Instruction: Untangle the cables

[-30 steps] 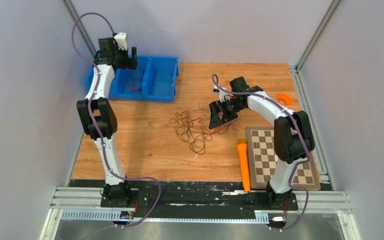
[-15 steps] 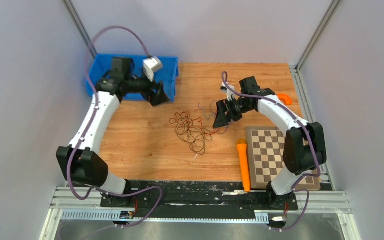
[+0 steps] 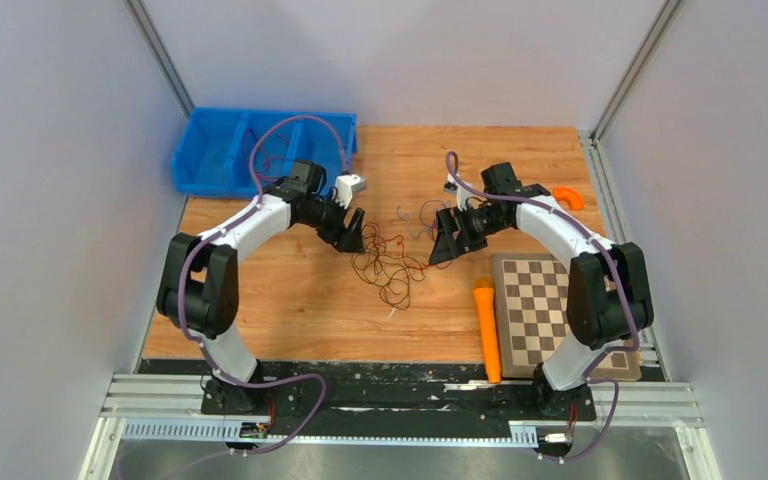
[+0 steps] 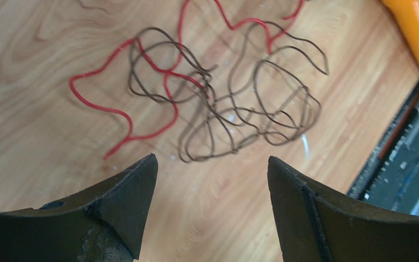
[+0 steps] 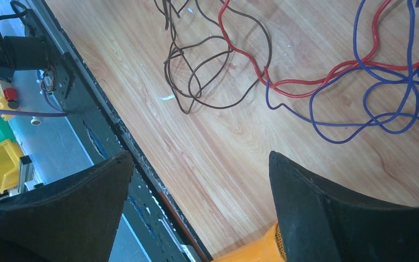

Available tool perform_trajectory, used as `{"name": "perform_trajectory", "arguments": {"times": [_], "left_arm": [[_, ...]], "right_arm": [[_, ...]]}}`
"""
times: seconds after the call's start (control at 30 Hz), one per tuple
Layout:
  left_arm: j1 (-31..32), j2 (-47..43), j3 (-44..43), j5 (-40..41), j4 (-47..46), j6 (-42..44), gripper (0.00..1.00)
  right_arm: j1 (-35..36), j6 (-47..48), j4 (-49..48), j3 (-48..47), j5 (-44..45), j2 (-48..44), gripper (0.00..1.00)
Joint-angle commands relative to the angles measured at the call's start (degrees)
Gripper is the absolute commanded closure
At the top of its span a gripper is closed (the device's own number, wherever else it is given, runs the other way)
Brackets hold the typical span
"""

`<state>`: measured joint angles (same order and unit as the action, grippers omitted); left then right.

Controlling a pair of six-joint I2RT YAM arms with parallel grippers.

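The cables [image 3: 388,262] lie in a loose tangle on the wooden table between my two grippers. My left gripper [image 3: 352,238] is open and empty at the tangle's upper left edge. Its wrist view shows a red cable [image 4: 121,114] crossing a dark brown cable [image 4: 262,117] just beyond the open gripper [image 4: 211,164]. My right gripper [image 3: 442,250] is open and empty at the tangle's right edge. Its wrist view shows a dark cable [image 5: 218,60], a red cable [image 5: 305,82] and a blue cable [image 5: 360,123] ahead of the open gripper [image 5: 199,158].
A blue bin [image 3: 220,150] with a few wires in it stands at the back left. A checkerboard [image 3: 560,310] lies at the front right, with a long orange tool [image 3: 486,330] along its left side. A small orange piece [image 3: 568,197] lies at the right.
My left arm has swung from over the blue bin down to the tangle's left edge. My right gripper has shifted slightly to the front and right, staying by the tangle.
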<state>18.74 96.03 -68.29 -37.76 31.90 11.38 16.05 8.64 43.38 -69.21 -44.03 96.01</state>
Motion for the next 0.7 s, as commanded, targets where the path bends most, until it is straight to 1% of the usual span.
{"name": "perform_trajectory", "arguments": {"times": [0.0, 0.07, 0.13, 0.17, 0.2, 0.23, 0.27, 0.3, 0.33, 0.37, 0.4, 0.43, 0.47, 0.5, 0.67], "left_arm": [[1.4, 5.8, -4.0, 3.7, -6.1, -1.4, 0.19], [1.9, 8.7, -5.6, 5.6, -6.8, -2.7, 0.23], [2.3, 11.1, -7.6, 6.8, -6.5, -3.7, 0.29], [2.5, 12.3, -9.0, 7.4, -5.9, -3.9, 0.35], [2.6, 12.7, -9.6, 7.5, -5.4, -4.0, 0.39], [3.0, 12.9, -10.7, 7.1, -4.3, -3.9, 0.48], [3.1, 12.8, -11.1, 6.7, -3.5, -3.9, 0.54], [3.3, 12.0, -12.0, 5.4, -2.0, -3.8, 0.68], [3.4, 11.4, -13.1, 4.5, -1.0, -3.9, 0.77], [3.5, 9.7, -13.8, 2.5, 1.6, -4.1, 0.93], [3.5, 8.6, -14.9, 1.6, 2.8, -4.7, 0.97], [3.5, 5.4, -15.2, 0.1, 4.8, -5.3, 1.00], [3.4, 3.4, -15.3, -0.5, 5.5, -5.5, 1.00], [3.4, -0.6, -15.2, -0.6, 6.5, -5.5, 1.00], [3.1, -14.0, -17.5, 1.8, 11.5, -4.2, 1.00]], "right_arm": [[-0.1, -0.1, -2.4, -1.0, 0.5, 0.4, 0.07], [-0.7, -0.1, -2.3, -1.8, 1.2, 0.2, 0.06], [-1.5, 0.0, -2.1, -2.8, 1.4, -0.1, 0.06], [-2.0, 0.1, -2.1, -3.0, 1.5, -0.3, 0.06], [-2.5, 0.3, -1.9, -3.4, 1.6, -0.4, 0.06], [-2.9, 0.5, -1.7, -3.6, 1.7, -0.4, 0.06], [-3.3, 0.6, -1.4, -3.7, 1.7, -0.5, 0.06], [-3.7, 0.8, -1.2, -3.9, 1.7, -0.5, 0.06], [-4.0, 1.0, -1.0, -4.0, 1.7, -0.6, 0.06], [-4.2, 1.3, -0.8, -4.1, 1.8, -0.6, 0.05], [-4.5, 1.6, -0.6, -4.3, 2.0, -0.6, 0.05], [-4.7, 1.8, -0.5, -4.3, 2.4, -0.9, 0.04], [-4.9, 2.0, -0.5, -4.3, 2.6, -1.1, 0.04], [-5.1, 2.2, -0.5, -4.4, 2.6, -1.3, 0.04], [-5.3, 1.8, -0.6, -4.9, 2.0, -1.8, 0.04]]}}
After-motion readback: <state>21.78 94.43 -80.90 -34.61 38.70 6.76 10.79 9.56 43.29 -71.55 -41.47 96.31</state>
